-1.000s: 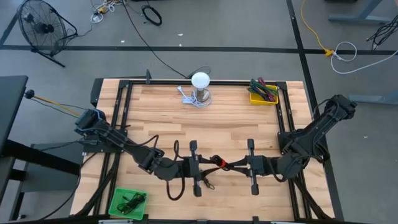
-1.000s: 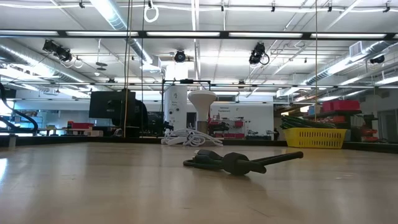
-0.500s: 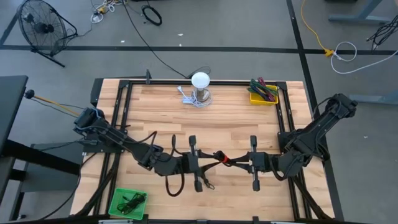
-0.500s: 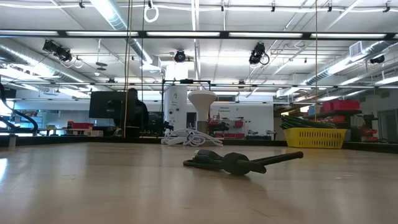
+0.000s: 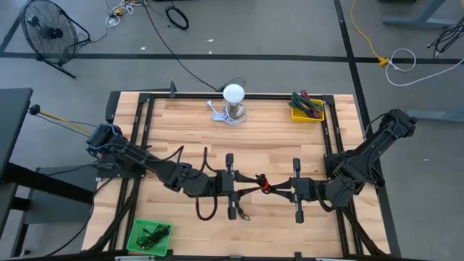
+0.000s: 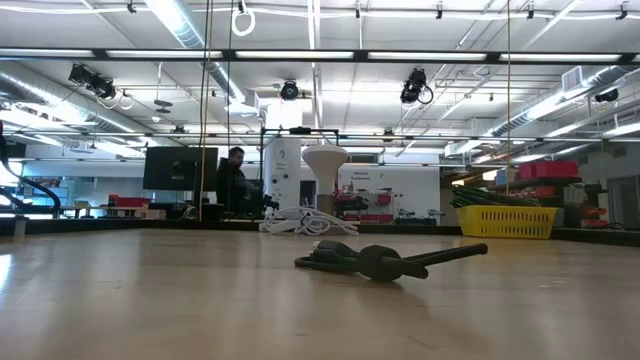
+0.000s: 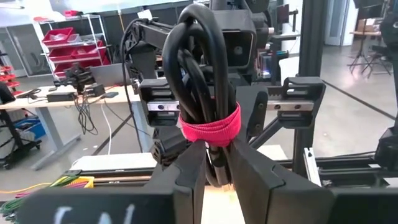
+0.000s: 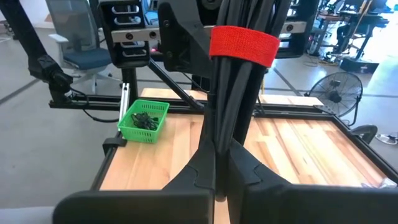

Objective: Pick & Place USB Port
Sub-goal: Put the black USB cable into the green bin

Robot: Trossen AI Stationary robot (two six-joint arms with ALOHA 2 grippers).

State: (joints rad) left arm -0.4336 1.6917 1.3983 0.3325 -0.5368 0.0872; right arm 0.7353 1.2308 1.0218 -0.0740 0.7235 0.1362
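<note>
- The cable [image 5: 255,185], a black bundle tied with a red strap [image 5: 264,185], hangs in the air between the two arms, above the middle of the desk's near half and clear of the wood.
- The left claw [image 5: 239,187] is still part open around one end of the bundle; its wrist view shows the fingers [image 7: 186,171] on either side of the cords just below the strap.
- The right claw [image 5: 279,190] is clamped on the other end, fingers together on the cords under the strap, as its own wrist view shows.
- This looks like a handover, so only one claw should let go, and only when the other grip is plainly firm; a release by both drops the bundle on the desk [image 5: 181,130].
- The holding claw does best to grip the cords near the strap, where they are bound tight and cannot splay.
- The arms should not pull apart while both hold, since that strains the strap and may slide cords out.
- Likely goals are the green bin [image 5: 150,236] at the near left corner, already holding black cable, or the yellow bin [image 5: 307,109] at the far right corner; I cannot tell which.
- The lamp [image 5: 233,101] at the far edge stands well apart from any path.
</note>
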